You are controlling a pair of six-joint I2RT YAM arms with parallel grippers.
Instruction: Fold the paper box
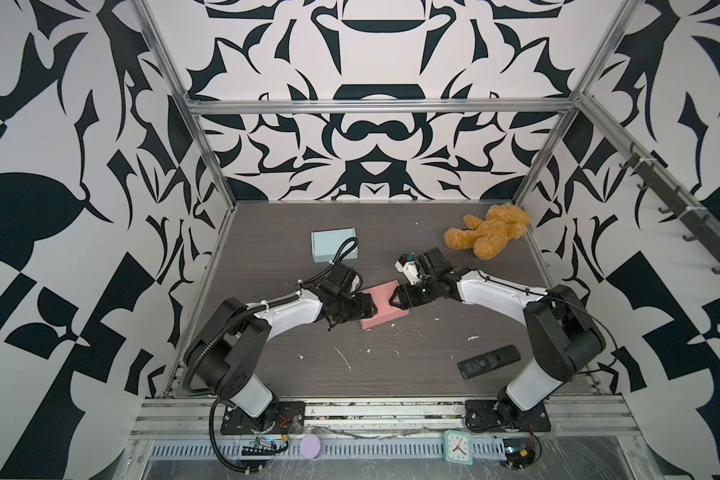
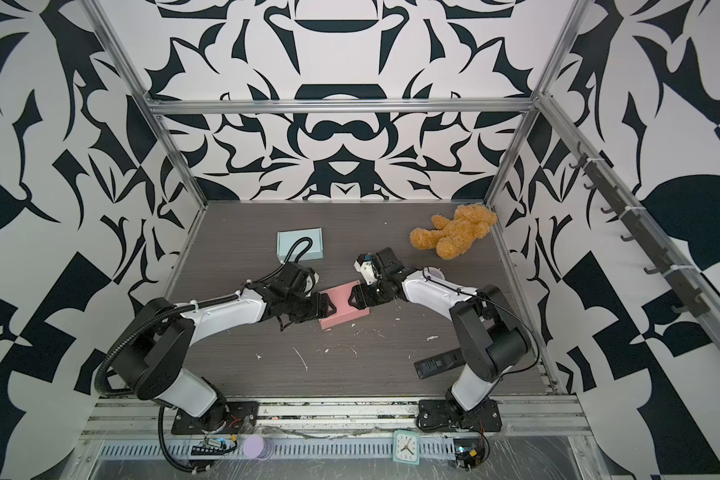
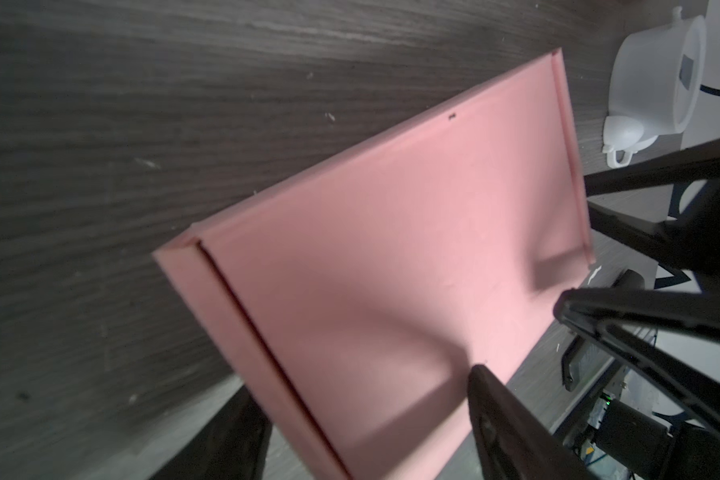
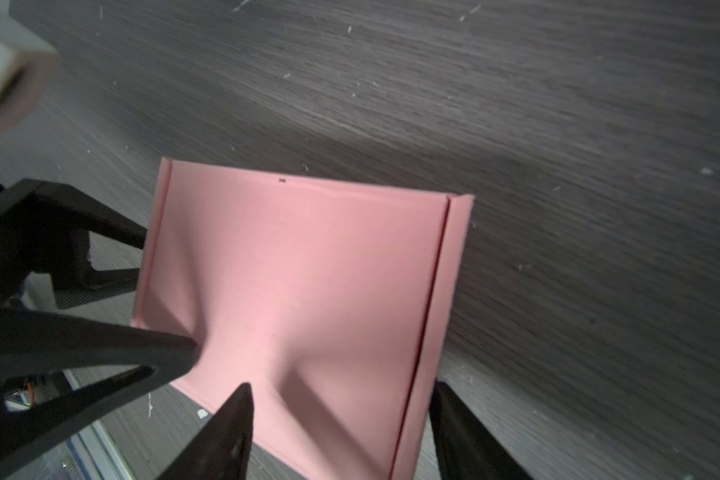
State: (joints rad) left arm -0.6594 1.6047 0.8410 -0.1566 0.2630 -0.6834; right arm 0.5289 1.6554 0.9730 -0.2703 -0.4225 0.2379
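Observation:
The pink paper box (image 1: 384, 309) (image 2: 344, 311) lies closed at the middle of the table, turned at an angle. My left gripper (image 1: 372, 308) (image 3: 362, 382) is at its left end and my right gripper (image 1: 394, 300) (image 4: 344, 385) at its right end, both open. Each has one fingertip on the pink lid (image 3: 391, 249) (image 4: 300, 270) and its second finger outside a side wall. The lid shows soft dents and shadows around the fingertips (image 3: 481, 374) (image 4: 242, 395). The left gripper's black finger (image 4: 142, 349) also shows on the lid in the right wrist view.
A light blue box (image 1: 329, 245) sits behind the left arm, a brown teddy bear (image 1: 487, 232) at the back right, and a black remote (image 1: 489, 360) at the front right. A white teapot (image 3: 661, 83) stands beyond the pink box. White scraps (image 1: 344, 357) dot the table.

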